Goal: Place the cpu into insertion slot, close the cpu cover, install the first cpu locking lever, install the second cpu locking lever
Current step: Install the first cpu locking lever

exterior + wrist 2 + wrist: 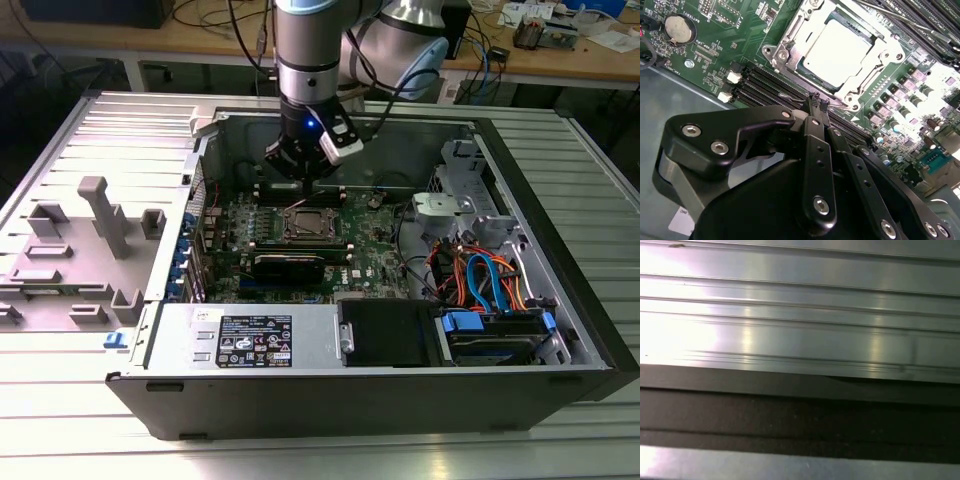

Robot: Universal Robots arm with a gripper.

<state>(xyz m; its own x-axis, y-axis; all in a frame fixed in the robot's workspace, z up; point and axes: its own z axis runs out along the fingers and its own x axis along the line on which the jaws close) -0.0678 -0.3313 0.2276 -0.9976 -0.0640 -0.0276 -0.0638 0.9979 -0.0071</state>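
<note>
Black-fingered, the gripper point(300, 178) hangs low inside the open steel computer case point(400, 400), just behind the socket. In the second wrist view its matte, bolted fingers point(816, 150) taper to slim tips drawn together; whether they pinch anything I cannot tell. Beyond the tips spreads the green motherboard point(730, 40), with ribbed black memory slots point(765, 85) running just beside them. The insertion slot point(852, 100) holds the cpu point(837, 47), square and flat, its pale metal top framed by the bright cpu cover point(790, 35) lying flat around it.
</note>
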